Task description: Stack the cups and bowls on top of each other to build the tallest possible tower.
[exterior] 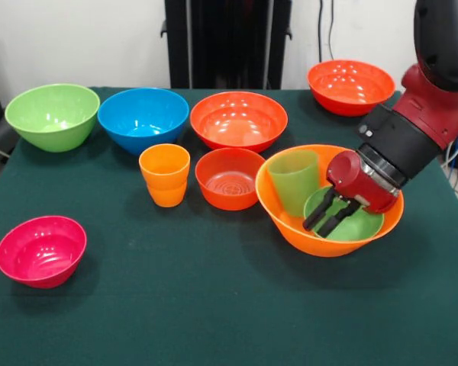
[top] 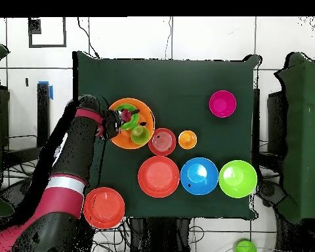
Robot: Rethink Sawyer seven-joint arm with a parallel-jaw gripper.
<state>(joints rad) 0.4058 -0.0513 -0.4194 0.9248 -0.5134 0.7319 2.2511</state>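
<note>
The largest orange bowl (exterior: pixel 305 235) stands at the right and holds the translucent green cup (exterior: pixel 293 180), upright, and the small green bowl (exterior: pixel 360 225). My gripper (exterior: pixel 321 223) reaches into the orange bowl from the right. Its fingers stand about half open at the small green bowl's left rim. The overhead view shows the gripper (top: pixel 126 119) over the orange bowl (top: pixel 119 139), with the green cup (top: pixel 140 134) beside it. The orange cup (exterior: pixel 164 175) and the small red-orange bowl (exterior: pixel 229 178) stand apart, left of the orange bowl.
A wide red-orange bowl (exterior: pixel 238 120), a blue bowl (exterior: pixel 143 118) and a large green bowl (exterior: pixel 52 114) stand in a row at the back. Another red-orange bowl (exterior: pixel 350 86) is at the far right corner. A pink bowl (exterior: pixel 41 250) is at the near left.
</note>
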